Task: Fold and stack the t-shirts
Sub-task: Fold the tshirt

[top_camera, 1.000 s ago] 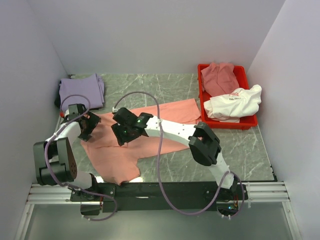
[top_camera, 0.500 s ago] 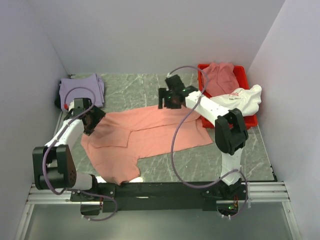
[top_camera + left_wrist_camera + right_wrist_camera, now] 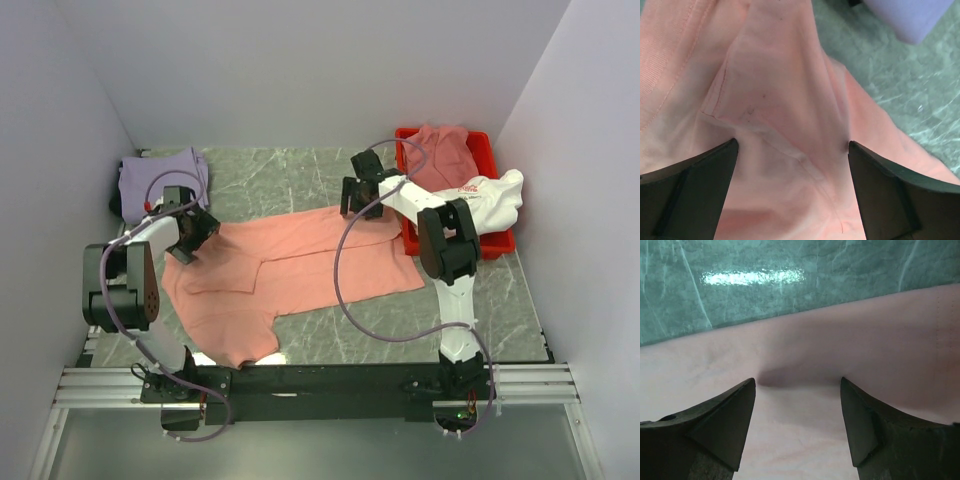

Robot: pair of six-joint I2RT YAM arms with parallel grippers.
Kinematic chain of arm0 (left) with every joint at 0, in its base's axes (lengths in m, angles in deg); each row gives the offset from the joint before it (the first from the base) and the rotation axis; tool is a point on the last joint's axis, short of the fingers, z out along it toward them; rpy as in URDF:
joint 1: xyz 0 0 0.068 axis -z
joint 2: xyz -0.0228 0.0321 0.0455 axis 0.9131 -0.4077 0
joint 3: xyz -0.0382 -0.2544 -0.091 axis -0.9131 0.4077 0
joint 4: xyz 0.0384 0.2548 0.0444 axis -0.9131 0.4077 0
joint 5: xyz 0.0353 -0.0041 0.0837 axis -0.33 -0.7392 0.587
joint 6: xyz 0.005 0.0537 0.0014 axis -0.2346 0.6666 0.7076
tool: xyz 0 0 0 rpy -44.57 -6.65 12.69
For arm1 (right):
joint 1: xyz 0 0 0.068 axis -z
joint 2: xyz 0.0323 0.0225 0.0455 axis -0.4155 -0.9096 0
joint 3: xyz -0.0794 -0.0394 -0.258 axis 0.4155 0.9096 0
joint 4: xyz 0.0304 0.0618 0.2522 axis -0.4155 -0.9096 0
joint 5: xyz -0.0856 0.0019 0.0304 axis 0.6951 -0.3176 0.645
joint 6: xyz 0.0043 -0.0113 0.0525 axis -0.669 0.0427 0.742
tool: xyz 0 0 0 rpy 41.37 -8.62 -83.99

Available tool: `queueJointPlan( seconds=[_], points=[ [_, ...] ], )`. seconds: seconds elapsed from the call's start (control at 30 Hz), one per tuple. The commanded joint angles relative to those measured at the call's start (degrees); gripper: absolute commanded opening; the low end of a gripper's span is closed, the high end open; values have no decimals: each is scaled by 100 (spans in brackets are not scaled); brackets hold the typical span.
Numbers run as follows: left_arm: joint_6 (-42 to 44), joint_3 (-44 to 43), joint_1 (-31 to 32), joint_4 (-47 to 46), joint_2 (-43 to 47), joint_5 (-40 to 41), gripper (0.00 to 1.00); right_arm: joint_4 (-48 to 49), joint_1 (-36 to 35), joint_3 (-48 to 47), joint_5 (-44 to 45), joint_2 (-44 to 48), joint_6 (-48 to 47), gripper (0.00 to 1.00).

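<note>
The salmon-pink t-shirt lies spread across the middle of the table. My left gripper is open over its left shoulder, the cloth between the spread fingers. My right gripper is open over the shirt's far right edge; the cloth lies between its fingers. The folded lavender t-shirt sits at the far left. The dusty rose t-shirt and the white t-shirt with red print lie in the red bin.
Walls close in on the left, back and right. The bin stands at the far right, beside my right arm. Bare marble table shows behind the shirt and at the front right.
My right gripper has swung from the shirt's left side to its far right edge. My left gripper has shifted a little right on the shoulder.
</note>
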Motion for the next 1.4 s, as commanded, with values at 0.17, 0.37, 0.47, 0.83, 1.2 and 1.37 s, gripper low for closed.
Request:
queueJointPlan(
  seconds=[0.17, 0.37, 0.47, 0.83, 1.2, 1.37],
  points=[
    [290, -689, 13, -67, -833, 193, 99, 382, 55, 689, -99, 358, 263, 75],
    [440, -1049, 13, 82, -1071, 430, 100, 320, 134, 689, -29, 349, 404, 75],
    [519, -1155, 13, 117, -1167, 474, 99, 452, 126, 891, -116, 490, 483, 75],
    [660, -1217, 21, 292, -757, 430, 100, 497, 117, 901, -73, 788, 308, 76],
    [-420, -41, 750, 1715, 1764, 791, 99, 364, 108, 1321, -20, 1895, 79, 79],
    [-1351, 1240, 1504, 2366, 3092, 835, 100, 487, 73, 2051, -46, 2572, 123, 81]
  ],
)
